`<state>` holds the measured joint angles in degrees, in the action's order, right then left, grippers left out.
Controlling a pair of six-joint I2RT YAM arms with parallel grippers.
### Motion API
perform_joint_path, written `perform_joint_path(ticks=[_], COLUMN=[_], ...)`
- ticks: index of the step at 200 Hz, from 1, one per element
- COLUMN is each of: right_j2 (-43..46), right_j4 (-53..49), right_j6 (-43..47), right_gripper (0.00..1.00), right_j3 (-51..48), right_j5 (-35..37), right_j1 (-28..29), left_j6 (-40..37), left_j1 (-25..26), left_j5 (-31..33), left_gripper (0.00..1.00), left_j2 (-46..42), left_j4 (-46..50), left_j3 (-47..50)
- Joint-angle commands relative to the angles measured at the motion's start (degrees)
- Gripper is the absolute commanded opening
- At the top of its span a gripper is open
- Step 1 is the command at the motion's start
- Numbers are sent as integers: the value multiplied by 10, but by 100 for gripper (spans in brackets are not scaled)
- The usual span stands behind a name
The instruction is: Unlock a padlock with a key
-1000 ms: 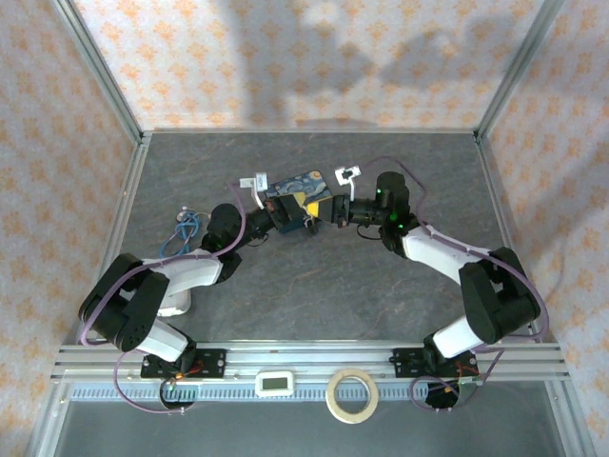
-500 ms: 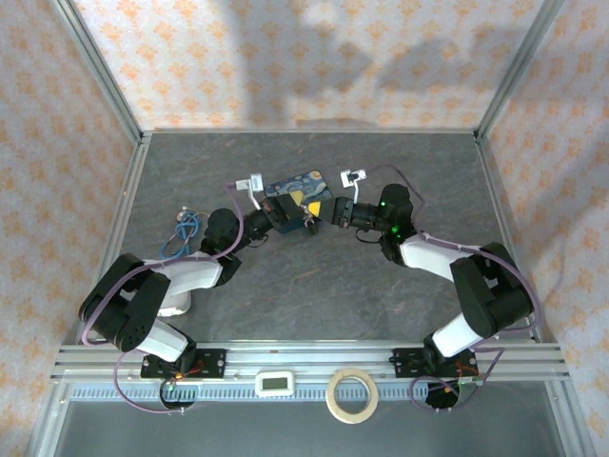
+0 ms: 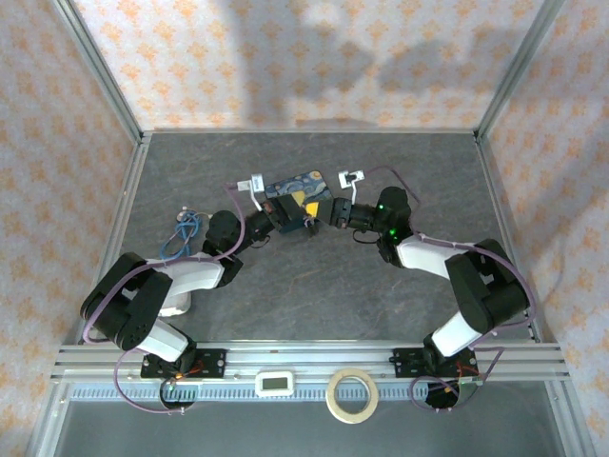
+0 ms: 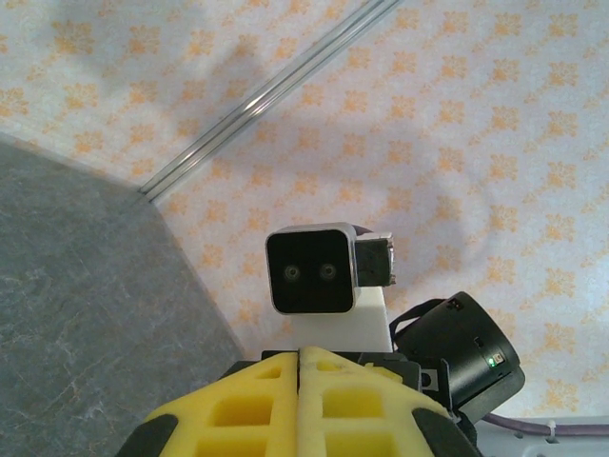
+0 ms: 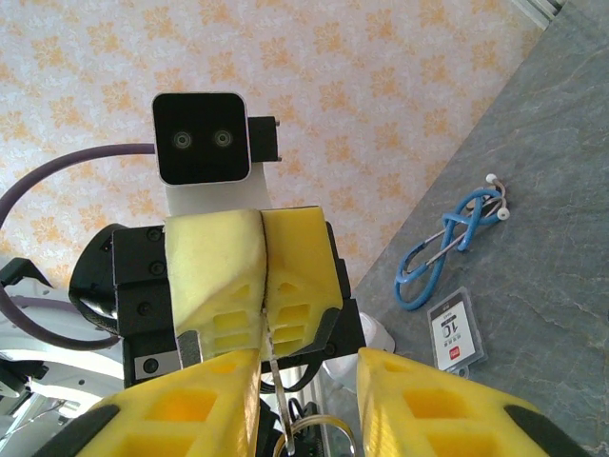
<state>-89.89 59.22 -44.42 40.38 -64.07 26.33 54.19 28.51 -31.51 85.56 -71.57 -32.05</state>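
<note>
Your right gripper [image 5: 306, 369] had come open in the last second. Its jaws, pressed together before, now stood apart, and the right arm had shifted a little at the elbow while the left arm hardly moved. Your left gripper [image 5: 264, 286] was shut tight, and from the seam of its yellow pads a thin silvery sliver stuck out, which I took to be the key [image 5: 273, 354]. A small metal ring [image 5: 312, 430] hung at its free end. I could not make out the padlock; it may have been buried between those pads, but the views did not settle that.

Both grippers met nose to nose over the middle of the tabletop [image 3: 314, 286], toward its far edge and just at the near side of the blue painted tin [image 3: 297, 190].

What the next move turned on was this:
- **Position:** the key lay straight ahead of your right gripper, in the gap between its open fingers and, as far as the right wrist view showed, touching neither.
- **Long axis:** it ran roughly along the line joining the two grippers, with the ring end toward the right one.
- **Nearer arm:** the right arm was nearer that free end, so closing on it again looked like its job, with the left holding steady.
</note>
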Motion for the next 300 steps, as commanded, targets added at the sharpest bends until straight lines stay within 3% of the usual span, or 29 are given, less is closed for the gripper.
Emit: perform_joint_path(ticks=[1,29,68,124,171,184,188,194,201,207,242,300], right_j2=[2,2,0,3,5,10,13,17,24,30,52,55], right_j4=[33,33,33,40,29,-1,-19,-43,-87,-127,-348,-440], right_j6=[-2,-4,-4,0,14,32,44,60,83,108,198,231], right_gripper=[32,25,25,0,0,0,0,0,0,0,0,0], right_j3=[-5,-5,-7,-9,0,6,9,14,20,24,44,29], right_j5=[-2,-3,-4,7,12,12,14,16,22,32,122,232], right_j1=[3,2,3,3,4,2,-1,-4,-9,-14,-64,-102], left_j6=[5,5,15,25,23,12,8,1,-7,-15,-91,-62], left_j1=[4,4,8,19,22,22,20,19,17,15,22,103], left_j5=[10,15,27,26,34,42,45,51,60,66,112,216], left_gripper=[0,0,0,0,0,31,47,62,73,76,72,60], left_j2=[3,4,12,26,18,9,5,-3,-12,-22,-52,33], left_j4=[-43,-45,-68,-83,-74,-50,-40,-24,-3,17,216,307], left_j3=[0,3,4,1,12,15,16,18,21,23,7,-8])
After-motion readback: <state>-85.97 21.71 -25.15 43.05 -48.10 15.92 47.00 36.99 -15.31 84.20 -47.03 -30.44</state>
